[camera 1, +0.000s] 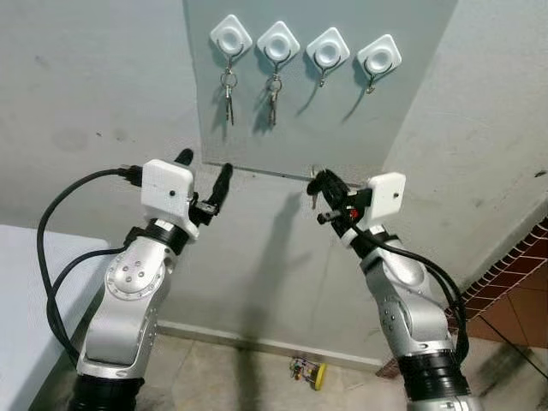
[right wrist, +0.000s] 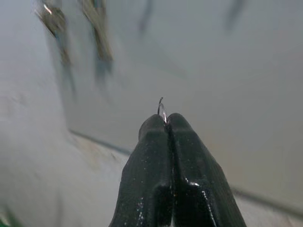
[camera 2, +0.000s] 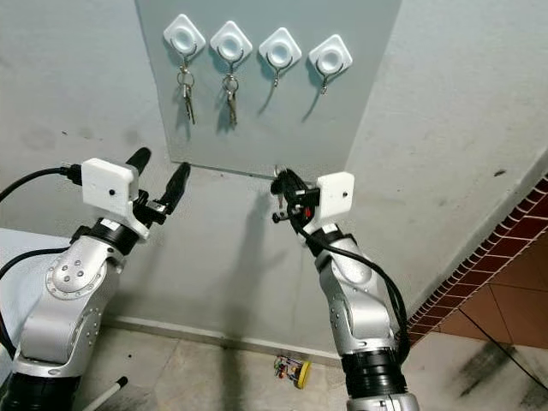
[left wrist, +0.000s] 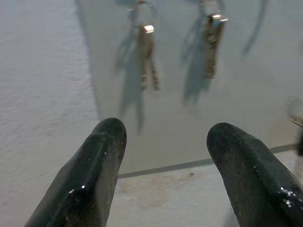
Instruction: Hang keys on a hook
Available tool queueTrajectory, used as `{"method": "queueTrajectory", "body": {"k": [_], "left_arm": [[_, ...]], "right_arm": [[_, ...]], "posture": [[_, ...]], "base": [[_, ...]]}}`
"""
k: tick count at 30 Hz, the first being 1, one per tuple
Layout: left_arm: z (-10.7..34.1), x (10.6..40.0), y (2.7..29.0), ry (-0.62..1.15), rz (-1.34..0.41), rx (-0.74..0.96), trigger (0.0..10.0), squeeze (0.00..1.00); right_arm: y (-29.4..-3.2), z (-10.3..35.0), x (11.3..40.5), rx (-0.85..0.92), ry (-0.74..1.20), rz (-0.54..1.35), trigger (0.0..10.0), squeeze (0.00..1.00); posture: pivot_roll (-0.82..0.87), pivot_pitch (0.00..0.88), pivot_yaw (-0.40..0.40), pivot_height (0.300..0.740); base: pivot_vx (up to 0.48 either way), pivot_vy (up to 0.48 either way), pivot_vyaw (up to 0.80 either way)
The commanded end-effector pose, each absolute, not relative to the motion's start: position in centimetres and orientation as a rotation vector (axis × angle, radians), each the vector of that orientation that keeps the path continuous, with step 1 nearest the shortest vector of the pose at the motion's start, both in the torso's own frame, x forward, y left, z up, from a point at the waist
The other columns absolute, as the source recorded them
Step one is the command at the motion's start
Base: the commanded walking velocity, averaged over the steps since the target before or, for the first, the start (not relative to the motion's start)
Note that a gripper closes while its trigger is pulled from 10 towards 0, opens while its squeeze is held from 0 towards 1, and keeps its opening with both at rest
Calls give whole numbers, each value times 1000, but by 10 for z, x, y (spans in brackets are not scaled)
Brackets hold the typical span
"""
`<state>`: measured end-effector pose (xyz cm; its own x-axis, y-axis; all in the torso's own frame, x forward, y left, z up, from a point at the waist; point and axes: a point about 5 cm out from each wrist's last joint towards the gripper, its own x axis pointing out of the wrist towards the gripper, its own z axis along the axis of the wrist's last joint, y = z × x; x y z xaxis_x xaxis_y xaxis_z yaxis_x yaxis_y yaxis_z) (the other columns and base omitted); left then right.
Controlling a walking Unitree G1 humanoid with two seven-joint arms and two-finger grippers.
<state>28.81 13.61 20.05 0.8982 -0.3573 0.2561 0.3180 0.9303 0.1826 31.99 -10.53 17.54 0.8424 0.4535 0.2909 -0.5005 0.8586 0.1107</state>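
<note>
The right gripper (right wrist: 166,124) is clenched on a key ring (right wrist: 162,109), a thin arc of wire poking out past its tips (the keys themselves cannot be made out). Above and ahead of those tips is a grey panel (camera 1: 411,51) with four white hooks: the two nearer ones, third (camera 1: 328,49) and fourth (camera 1: 379,57), are bare; the two farther ones carry key bunches (camera 1: 229,94). The left gripper (camera 1: 204,178) is raised beside it, fingers (left wrist: 90,175) spread apart, grasping nothing, pointing below the hung bunches.
</note>
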Motion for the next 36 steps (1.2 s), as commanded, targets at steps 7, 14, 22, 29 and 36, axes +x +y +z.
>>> {"method": "queueTrajectory", "body": {"k": [7, 14, 22, 29, 36], "left_arm": [[218, 282, 122, -356, -452, 133, 10000, 0], [220, 285, 120, -363, -472, 116, 10000, 0], [224, 285, 119, -374, -492, 111, 10000, 0], [224, 285, 118, -376, -498, 110, 10000, 0], [224, 284, 118, -375, -500, 102, 10000, 0]], "right_arm": [[-94, 208, 320, 249, -374, 607, 10000, 0], [-87, 225, 319, 324, -441, 651, 10000, 0], [-92, 241, 320, 376, -514, 620, 10000, 0], [-94, 247, 320, 384, -543, 613, 10000, 0], [-93, 251, 319, 385, -558, 623, 10000, 0]], "posture": [[-64, 93, -34, 740], [-63, 93, -30, 740], [-66, 95, -25, 740], [-64, 96, -25, 740], [-62, 97, -28, 740]], "base": [[0, 0, 0], [0, 0, 0], [0, 0, 0], [0, 0, 0], [0, 0, 0]]}}
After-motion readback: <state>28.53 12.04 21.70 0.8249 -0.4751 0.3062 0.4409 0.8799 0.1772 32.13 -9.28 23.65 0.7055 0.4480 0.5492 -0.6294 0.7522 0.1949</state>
